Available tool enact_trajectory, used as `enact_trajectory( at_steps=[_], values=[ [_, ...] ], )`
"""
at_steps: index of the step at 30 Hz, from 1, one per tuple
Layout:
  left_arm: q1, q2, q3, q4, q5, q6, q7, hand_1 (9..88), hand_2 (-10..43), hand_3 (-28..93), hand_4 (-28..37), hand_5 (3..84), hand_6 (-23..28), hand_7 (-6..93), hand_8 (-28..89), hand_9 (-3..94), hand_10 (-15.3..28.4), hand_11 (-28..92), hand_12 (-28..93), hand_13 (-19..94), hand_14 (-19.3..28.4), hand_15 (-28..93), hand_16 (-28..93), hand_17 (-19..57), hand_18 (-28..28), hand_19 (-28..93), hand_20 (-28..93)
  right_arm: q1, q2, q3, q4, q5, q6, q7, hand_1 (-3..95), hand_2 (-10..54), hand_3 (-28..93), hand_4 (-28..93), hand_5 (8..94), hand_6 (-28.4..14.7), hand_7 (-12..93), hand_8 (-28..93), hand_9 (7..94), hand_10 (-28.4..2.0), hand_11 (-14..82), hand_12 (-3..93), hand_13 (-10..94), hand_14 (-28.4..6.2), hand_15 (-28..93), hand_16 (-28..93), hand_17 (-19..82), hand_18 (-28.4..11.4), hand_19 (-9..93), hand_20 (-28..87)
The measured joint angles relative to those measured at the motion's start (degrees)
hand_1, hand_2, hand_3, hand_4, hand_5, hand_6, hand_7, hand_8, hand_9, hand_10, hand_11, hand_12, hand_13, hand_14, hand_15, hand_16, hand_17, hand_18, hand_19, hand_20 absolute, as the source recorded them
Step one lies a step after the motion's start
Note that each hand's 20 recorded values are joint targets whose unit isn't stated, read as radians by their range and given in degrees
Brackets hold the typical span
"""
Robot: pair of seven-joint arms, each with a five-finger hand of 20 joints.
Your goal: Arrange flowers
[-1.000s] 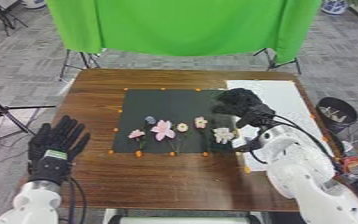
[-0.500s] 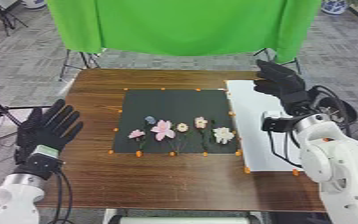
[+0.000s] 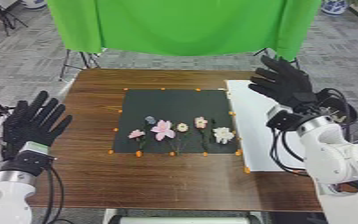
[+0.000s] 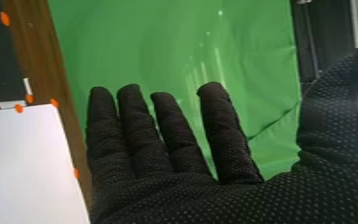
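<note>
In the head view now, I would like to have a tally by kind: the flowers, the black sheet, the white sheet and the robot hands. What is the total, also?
Flowers: 6
Black sheet: 1
White sheet: 1
Robot hands: 2
Total: 10

The brown wooden surface (image 3: 175, 185) carries a black sheet (image 3: 167, 102) and, just beside it on the right, a longer white sheet (image 3: 251, 110) reaching past it at both the near and far ends. Small orange pieces (image 3: 138, 154) are spaced around the black sheet's edges, some between the two sheets, others by the white one.
</note>
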Motion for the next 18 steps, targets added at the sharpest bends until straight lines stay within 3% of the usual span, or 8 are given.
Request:
enact_trajectory(
  at_steps=[18],
  values=[
    [0.6,-0.05,-0.72,-0.44,0.46,0.07,1.05,27.5,14.3,68,-28.3,34.8,6.6,10.2,-9,28.4,12.6,12,6,17,10.0,22,-12,-6.8,11.7,36,4,0.1,0.2,-0.7,-0.5,-0.6,0.1,1.4,12.1,5.5,78,-25,41.9,-4.4,11,-9,38.6,-15.5,3.7,13.7,34,-16.7,8,23,17,-17.1,26,20]
  ],
)
